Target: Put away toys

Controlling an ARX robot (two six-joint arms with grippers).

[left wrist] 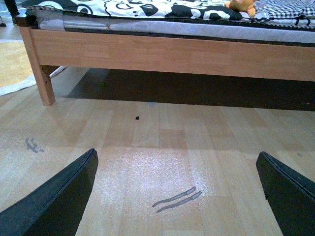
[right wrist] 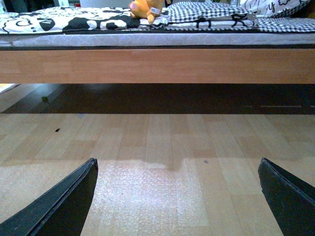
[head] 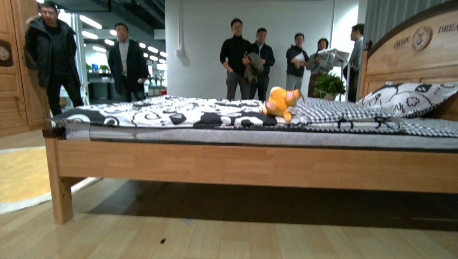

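Orange plush toy point(head: 281, 101) is seen lying on the bed point(head: 243, 164), on the patterned cover, near the pillow point(head: 405, 97). Left gripper point(left wrist: 176, 156) and right gripper point(right wrist: 177, 161) are held low over the floor, jaws spread wide, nothing gripped. The toy is well apart, above and beyond both.

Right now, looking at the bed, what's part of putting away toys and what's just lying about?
For the job: orange plush toy, lying on the bed.

Just there: patterned pillow, checked blanket, potted plant, onlookers beyond the bed.
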